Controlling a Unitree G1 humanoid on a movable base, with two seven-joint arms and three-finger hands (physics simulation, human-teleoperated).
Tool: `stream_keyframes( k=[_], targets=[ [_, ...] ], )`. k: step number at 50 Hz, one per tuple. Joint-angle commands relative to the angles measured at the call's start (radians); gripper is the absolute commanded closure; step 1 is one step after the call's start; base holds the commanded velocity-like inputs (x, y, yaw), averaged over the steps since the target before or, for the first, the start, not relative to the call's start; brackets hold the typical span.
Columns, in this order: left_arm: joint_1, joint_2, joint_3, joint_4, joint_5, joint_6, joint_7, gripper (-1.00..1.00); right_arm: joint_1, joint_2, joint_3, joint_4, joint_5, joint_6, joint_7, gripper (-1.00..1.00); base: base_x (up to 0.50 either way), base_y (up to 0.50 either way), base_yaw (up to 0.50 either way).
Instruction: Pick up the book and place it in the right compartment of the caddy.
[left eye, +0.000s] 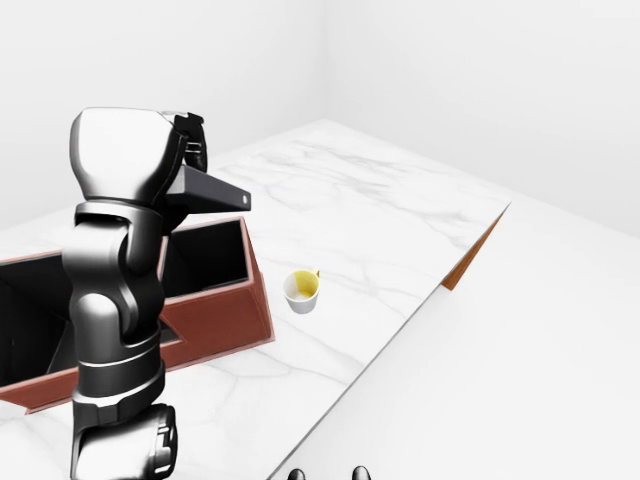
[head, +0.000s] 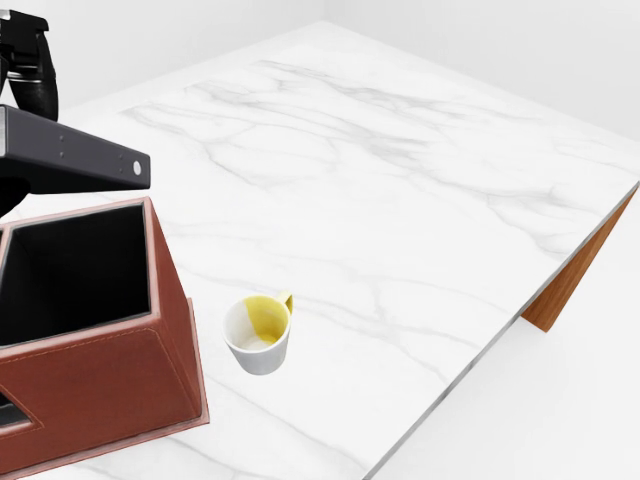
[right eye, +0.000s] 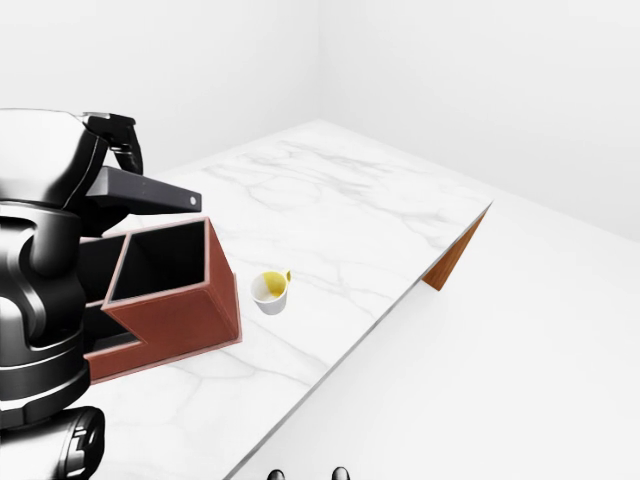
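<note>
While left hand is above caddy (head: 150, 270) rim, mug (head: 258, 334) beside

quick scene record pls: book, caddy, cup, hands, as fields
book: not in view
caddy: reddish-brown, open top, on marble table; right compartment empty
cup: white, yellow inside, stands on table right of caddy, apart from it
left hand: above the caddy, no book seen in it
right hand: not in view
task state: book not yet in caddy
</note>
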Motion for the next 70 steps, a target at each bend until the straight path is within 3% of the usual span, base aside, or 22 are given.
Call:
stream_keyframes(
  k=[1, 24, 27, 55, 70],
  targets=[
    [-0.001, 0.014, 0.014, 0.004, 0.014, 0.002, 0.044, 1.0, -0.001, 0.001, 0.003, 0.001, -0.005, 0.0, 0.0, -1.0, 0.0, 0.0, 0.0],
    [-0.02, 0.026, 0.01, 0.044, 0.038, 0.0, 0.051, 1.0, -0.001, 0.001, 0.005, 0.01, -0.01, 0.0, 0.002, -1.0, 0.0, 0.0, 0.0],
    [-0.028, 0.037, 0.001, 0.061, 0.097, 0.004, 0.077, 1.0, -0.001, 0.002, 0.007, 0.01, -0.015, 0.0, 0.002, -1.0, 0.0, 0.0, 0.0],
    [-0.025, 0.004, -0.037, 0.189, 0.233, -0.05, 0.113, 1.0, -0.002, -0.003, 0.004, 0.009, -0.01, 0.0, 0.001, -1.0, 0.0, 0.0, 0.0],
    [-0.029, -0.001, -0.052, 0.27, 0.295, -0.047, 0.148, 1.0, -0.004, -0.002, 0.007, 0.014, -0.017, 0.0, 0.005, -1.0, 0.0, 0.0, 0.0]
  ],
)
